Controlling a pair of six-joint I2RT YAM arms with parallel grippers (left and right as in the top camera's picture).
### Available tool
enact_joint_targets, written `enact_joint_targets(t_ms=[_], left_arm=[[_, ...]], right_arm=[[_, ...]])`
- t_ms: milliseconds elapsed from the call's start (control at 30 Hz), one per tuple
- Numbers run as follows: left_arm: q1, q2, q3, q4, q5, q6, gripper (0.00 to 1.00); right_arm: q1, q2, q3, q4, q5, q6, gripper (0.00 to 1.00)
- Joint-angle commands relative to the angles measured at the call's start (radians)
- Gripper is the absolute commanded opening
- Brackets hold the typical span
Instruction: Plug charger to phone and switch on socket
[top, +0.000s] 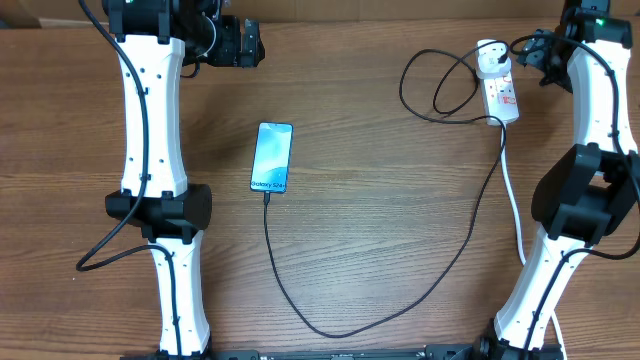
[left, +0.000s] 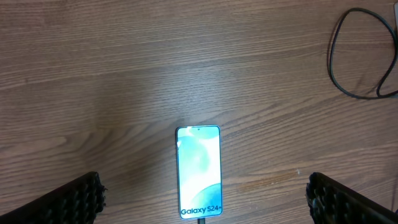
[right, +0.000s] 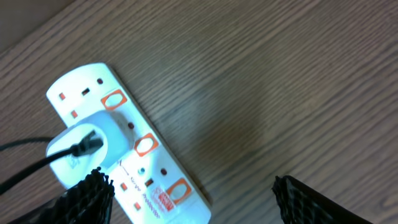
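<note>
The phone (top: 272, 157) lies flat mid-table with its blue-teal screen lit. It also shows in the left wrist view (left: 199, 168). The charger cable (top: 400, 305) is plugged into its near short end, loops forward and right, then runs back to the white plug adapter (top: 489, 62) seated in the socket strip (top: 503, 98). My left gripper (top: 236, 42) is open and empty, beyond the phone's far end. My right gripper (top: 535, 50) is open and empty, just right of the strip's far end. In the right wrist view the strip (right: 158, 177), adapter (right: 84, 146) and red switches (right: 144, 144) are visible.
The strip's thicker white cord (top: 513, 190) runs toward the front along the right arm. A loop of black cable (top: 425, 85) lies left of the strip and shows in the left wrist view (left: 348, 62). The wooden table (top: 380, 200) fills the view.
</note>
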Motion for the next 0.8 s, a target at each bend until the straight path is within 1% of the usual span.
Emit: enact_joint_targets(t_ms=[0,300,767], left_arm=[[-0.002,-0.009,0.015,-0.002,-0.006,0.000,0.99],[-0.002,-0.009,0.015,-0.002,-0.006,0.000,1.00],[-0.002,-0.009,0.015,-0.002,-0.006,0.000,0.99]], right_arm=[[-0.004,0.042,0.004,0.024,0.010,-0.002,0.85],[-0.006,0.116,0.003,0.061,0.002,0.032,0.85],[-0.006,0.180,0.003,0.095,-0.028,0.035,0.85]])
